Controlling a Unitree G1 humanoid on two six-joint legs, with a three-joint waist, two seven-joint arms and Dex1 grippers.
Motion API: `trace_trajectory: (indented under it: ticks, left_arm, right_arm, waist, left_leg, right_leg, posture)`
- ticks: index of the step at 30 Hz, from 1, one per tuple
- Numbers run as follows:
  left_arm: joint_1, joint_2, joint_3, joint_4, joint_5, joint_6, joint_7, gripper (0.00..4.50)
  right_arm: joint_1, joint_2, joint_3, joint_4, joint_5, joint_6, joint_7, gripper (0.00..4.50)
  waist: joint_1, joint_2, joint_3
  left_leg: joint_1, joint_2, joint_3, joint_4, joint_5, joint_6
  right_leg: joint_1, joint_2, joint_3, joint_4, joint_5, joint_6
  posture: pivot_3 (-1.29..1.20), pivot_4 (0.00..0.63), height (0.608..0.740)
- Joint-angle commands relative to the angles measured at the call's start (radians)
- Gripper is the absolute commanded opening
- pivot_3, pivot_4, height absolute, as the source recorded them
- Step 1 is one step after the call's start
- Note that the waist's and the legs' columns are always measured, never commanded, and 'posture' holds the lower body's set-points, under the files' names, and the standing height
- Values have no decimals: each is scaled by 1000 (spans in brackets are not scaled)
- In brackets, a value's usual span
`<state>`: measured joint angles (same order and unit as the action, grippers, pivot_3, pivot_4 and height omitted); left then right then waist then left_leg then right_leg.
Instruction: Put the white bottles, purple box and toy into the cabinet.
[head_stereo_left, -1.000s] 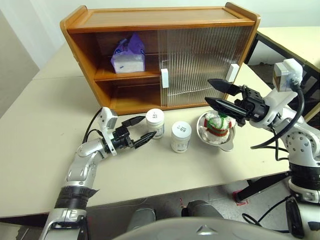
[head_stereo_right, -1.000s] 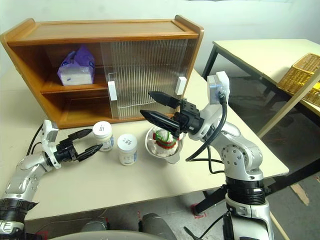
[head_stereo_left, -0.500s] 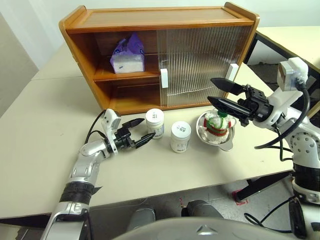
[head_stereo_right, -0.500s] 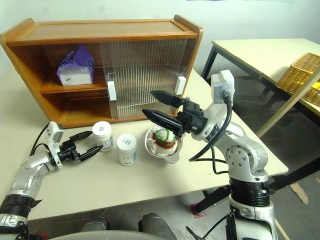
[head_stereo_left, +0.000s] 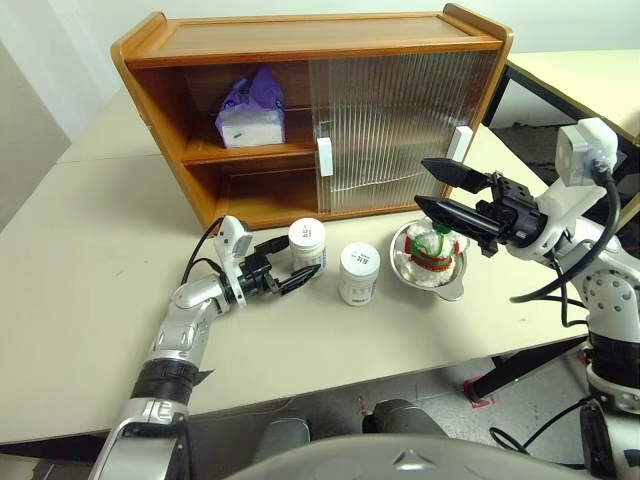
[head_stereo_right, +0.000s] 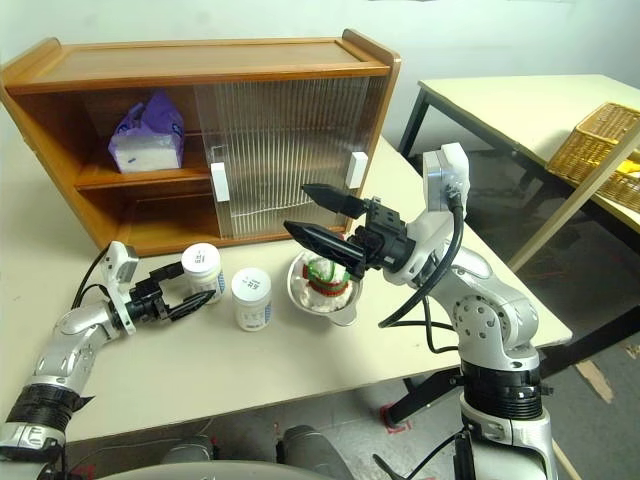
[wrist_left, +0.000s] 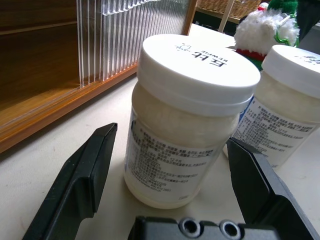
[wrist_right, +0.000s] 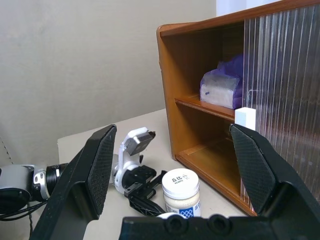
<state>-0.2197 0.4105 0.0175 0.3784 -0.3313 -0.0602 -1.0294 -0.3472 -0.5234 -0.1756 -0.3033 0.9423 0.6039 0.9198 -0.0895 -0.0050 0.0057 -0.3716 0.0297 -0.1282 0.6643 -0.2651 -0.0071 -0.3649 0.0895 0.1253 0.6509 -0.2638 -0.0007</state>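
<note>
Two white bottles stand on the table in front of the cabinet (head_stereo_left: 300, 40): one (head_stereo_left: 307, 245) between the fingers of my left gripper (head_stereo_left: 300, 257), which is open and not touching it, the other (head_stereo_left: 359, 273) just to its right. The left wrist view has the near bottle (wrist_left: 190, 115) close up between the spread fingers. The purple box (head_stereo_left: 250, 108) lies on the cabinet's upper shelf at the left. The toy (head_stereo_left: 432, 247) sits in a metal bowl. My right gripper (head_stereo_left: 422, 183) hangs open above it, empty.
The metal bowl (head_stereo_left: 455, 288) stands right of the bottles. Ribbed sliding doors (head_stereo_left: 390, 120) cover the cabinet's right half; the left half is open, with a bare lower shelf (head_stereo_left: 260, 195). A second table with a wicker basket (head_stereo_right: 600, 150) stands at the far right.
My left gripper has crept to the right, so its open fingers now flank the left bottle. The right gripper has stayed where it was.
</note>
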Motion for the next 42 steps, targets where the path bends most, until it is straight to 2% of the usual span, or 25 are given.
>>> trace_trajectory:
  ticks: [1, 3, 4, 10, 23, 28, 42]
  left_arm:
    - [-17, -3, -9, 32, 20, -19, -4, 3854]
    - [-24, -6, -8, 60, 25, -37, -4, 3172]
    - [-29, -11, -8, 82, 29, -51, -5, 3063]
    - [-51, -36, 16, 154, 20, -102, -1, 3064]
    - [-121, -72, 114, 124, -47, -50, 135, 3064]
    - [-163, -80, 139, 135, -49, -30, 187, 3064]
    - [-249, -90, 164, 235, -13, -55, 293, 3064]
  right_arm:
    - [4, -7, -12, -13, 8, 2, -4, 4500]
    - [5, -7, -13, -14, 8, 2, -5, 4500]
    - [6, -7, -13, -15, 9, 2, -6, 4500]
    - [3, -5, -12, -10, 7, 0, -5, 4500]
    - [-15, 10, 8, 13, -5, -8, 6, 4500]
    - [-23, 12, 9, 23, -10, -9, 14, 4500]
    - [-18, 16, 6, 16, -12, -12, 9, 4500]
  waist:
    - [-1, 0, 0]
    - [-1, 0, 0]
    - [-1, 0, 0]
    - [-1, 0, 0]
    - [-2, 0, 0]
    - [-1, 0, 0]
    - [0, 0, 0]
  left_leg:
    - [0, 0, 0, 0, 0, 0]
    - [0, 0, 0, 0, 0, 0]
    - [0, 0, -1, 0, 0, 0]
    - [0, -2, -3, 0, 1, 2]
    - [-2, -5, -1, 0, 3, 5]
    - [-2, -6, 1, 0, 3, 5]
    - [-1, -7, 1, 3, 3, 5]
  right_leg:
    - [0, 0, 0, 0, 0, 0]
    - [0, 0, 1, 0, 0, 0]
    - [0, 0, 1, 0, 0, 0]
    - [1, -2, 3, 0, 0, 0]
    - [0, -4, -1, -1, 0, 3]
    - [1, -4, -1, -2, 3, 10]
    - [2, -5, 0, -2, 3, 10]
  posture:
    - [-169, 2, 740]
    - [-173, 3, 740]
    - [-173, 3, 740]
    - [-170, 3, 740]
    - [-141, 2, 740]
    - [-140, 0, 740]
    - [-149, 0, 740]
